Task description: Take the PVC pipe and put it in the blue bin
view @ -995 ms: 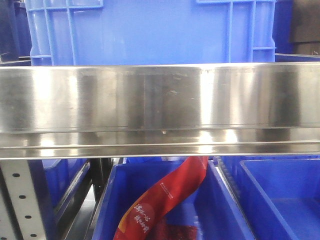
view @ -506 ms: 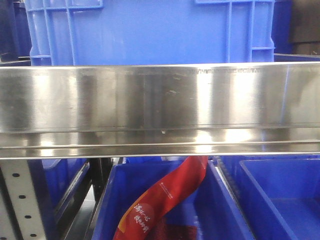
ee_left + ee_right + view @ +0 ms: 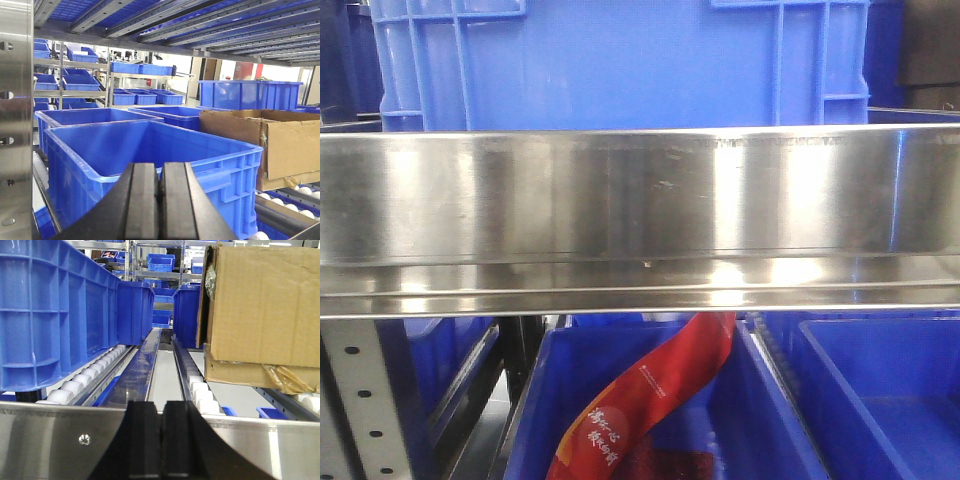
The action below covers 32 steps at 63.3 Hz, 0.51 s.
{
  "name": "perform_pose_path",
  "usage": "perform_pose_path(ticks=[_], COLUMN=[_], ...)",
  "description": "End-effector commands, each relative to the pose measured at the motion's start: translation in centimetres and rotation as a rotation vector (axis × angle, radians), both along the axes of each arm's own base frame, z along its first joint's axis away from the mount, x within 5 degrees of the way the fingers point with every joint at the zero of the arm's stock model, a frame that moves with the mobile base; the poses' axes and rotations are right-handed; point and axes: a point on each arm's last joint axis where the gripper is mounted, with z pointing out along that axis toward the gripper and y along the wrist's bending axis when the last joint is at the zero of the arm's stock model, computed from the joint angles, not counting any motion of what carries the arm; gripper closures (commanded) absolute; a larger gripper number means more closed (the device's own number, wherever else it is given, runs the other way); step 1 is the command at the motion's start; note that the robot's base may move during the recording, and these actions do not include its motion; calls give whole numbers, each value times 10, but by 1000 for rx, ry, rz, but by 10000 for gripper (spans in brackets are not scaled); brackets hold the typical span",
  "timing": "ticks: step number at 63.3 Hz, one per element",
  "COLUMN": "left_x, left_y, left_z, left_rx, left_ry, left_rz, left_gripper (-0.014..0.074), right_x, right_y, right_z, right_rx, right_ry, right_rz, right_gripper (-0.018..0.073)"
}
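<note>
Across the middle of the front-facing view runs a broad stainless steel shelf rail (image 3: 640, 215), with a large blue crate (image 3: 620, 60) standing behind it in the upper half of the frame. Below the rail, at lower centre, an open blue bin (image 3: 545, 400) holds a red packet (image 3: 650, 400) printed with white characters, and another blue bin (image 3: 880, 390) sits at lower right.

At the bottom centre of the left wrist view, the left gripper (image 3: 159, 210) has its two black fingers pressed together with nothing between them. Just beyond it stands a big blue bin (image 3: 150, 155), open at the top, with a cardboard box (image 3: 270, 140) at the right of the frame.

At the bottom centre of the right wrist view, the right gripper (image 3: 161, 445) is likewise closed tight and empty, above a steel rail (image 3: 50, 440). Roller tracks (image 3: 95, 372) run away up the frame between a blue crate (image 3: 55, 310) at left and a cardboard carton (image 3: 265, 305) at right.

No PVC pipe can be seen in any of the three views
</note>
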Motion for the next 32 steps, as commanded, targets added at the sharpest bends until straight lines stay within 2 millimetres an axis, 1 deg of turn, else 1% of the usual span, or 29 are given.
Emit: perform_pose_path(ticks=[1, 32], left_x=[-2, -2], left_y=[0, 0], left_z=[1, 1], left_rx=[-15, -15], left_ry=[-12, -12], left_rz=[-8, -8], left_gripper=[707, 707], right_x=[-1, -1], right_y=[0, 0], right_z=[1, 1], right_rx=[1, 1], right_ry=[-17, -17], right_rz=[-3, -3], right_gripper=[727, 727])
